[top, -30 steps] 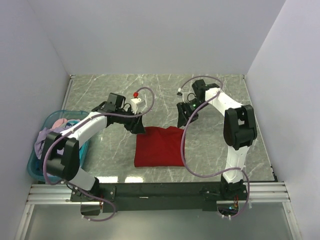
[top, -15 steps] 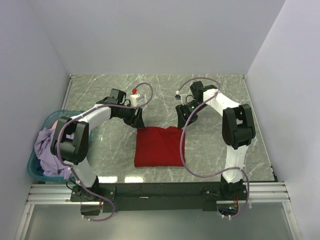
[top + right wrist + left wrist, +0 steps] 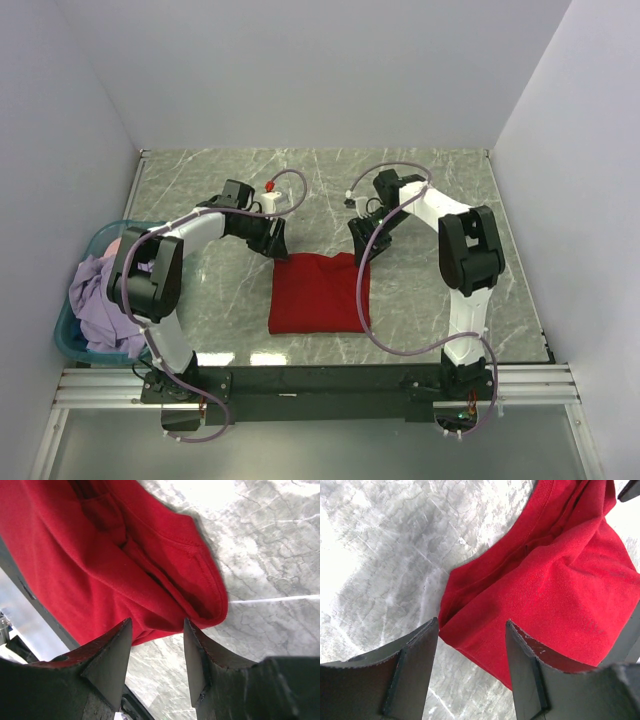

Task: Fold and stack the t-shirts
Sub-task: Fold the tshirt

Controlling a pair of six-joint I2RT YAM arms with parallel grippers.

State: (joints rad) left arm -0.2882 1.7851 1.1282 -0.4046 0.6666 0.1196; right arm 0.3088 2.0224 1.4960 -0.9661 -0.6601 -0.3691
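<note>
A folded red t-shirt (image 3: 316, 292) lies flat on the marble table in front of both arms. My left gripper (image 3: 274, 243) hangs open just above its far left corner; the left wrist view shows the shirt's folded corner (image 3: 535, 585) between and beyond the open fingers (image 3: 415, 655). My right gripper (image 3: 359, 245) hangs open just above the far right corner; the right wrist view shows the red fold (image 3: 150, 570) beyond its open fingers (image 3: 110, 655). Neither gripper holds cloth.
A teal basket (image 3: 70, 335) at the left table edge holds lavender and pink t-shirts (image 3: 95, 300). White walls close the table on three sides. A purple cable from the right arm lies across the red shirt's right side (image 3: 362, 300).
Both grippers moved down a little and still sit open at the shirt's far corners. The left elbow swung inward; the shirt's top edge now lies flat.
</note>
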